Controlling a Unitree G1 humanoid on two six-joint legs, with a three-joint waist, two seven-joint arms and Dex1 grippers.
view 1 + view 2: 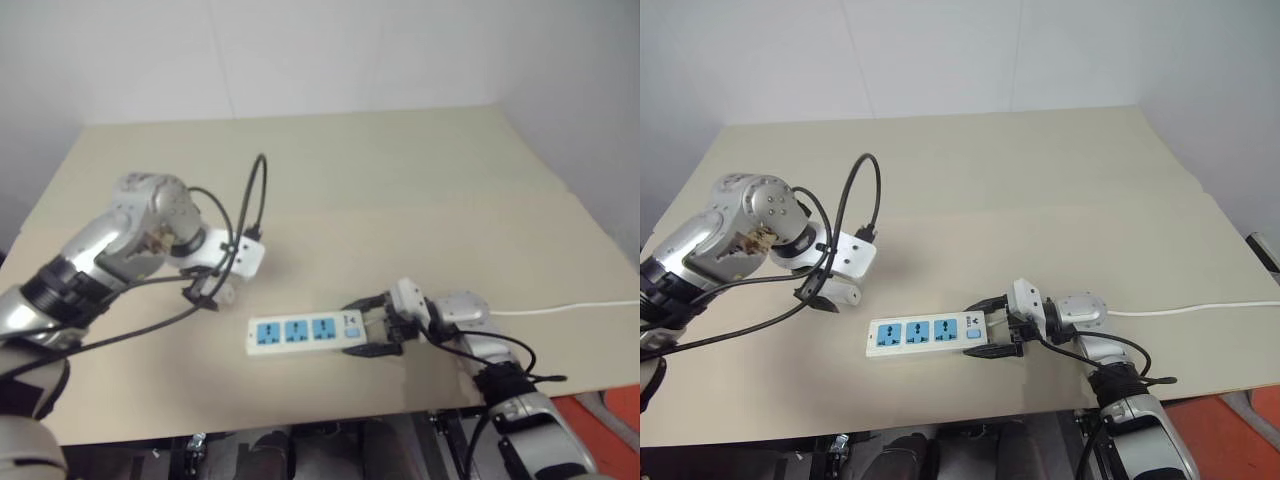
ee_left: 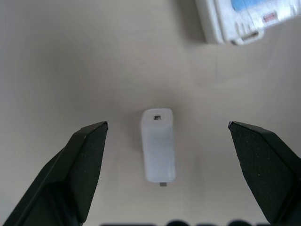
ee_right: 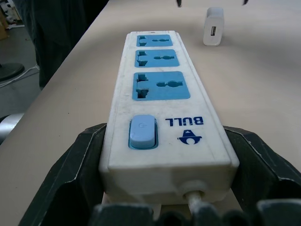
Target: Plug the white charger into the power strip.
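The white charger (image 2: pixel 158 146) lies flat on the tan table, a short way left of the power strip's end. My left gripper (image 2: pixel 168 126) points down over it, open, one black finger on each side and neither touching it. The charger also shows past the strip's far end (image 3: pixel 214 20). The power strip (image 1: pixel 300 332) lies flat near the table's front edge, with three blue sockets and a blue switch (image 3: pixel 142 132). My right gripper (image 1: pixel 352 328) is shut on the strip's switch end, its fingers (image 3: pixel 80 160) pressed to the two long sides.
The strip's thin white cord (image 1: pixel 570 308) runs right across the table to its edge. Black cables (image 1: pixel 250 200) loop above my left wrist. The table's front edge (image 1: pixel 300 420) lies close below the strip. A white wall stands behind the table.
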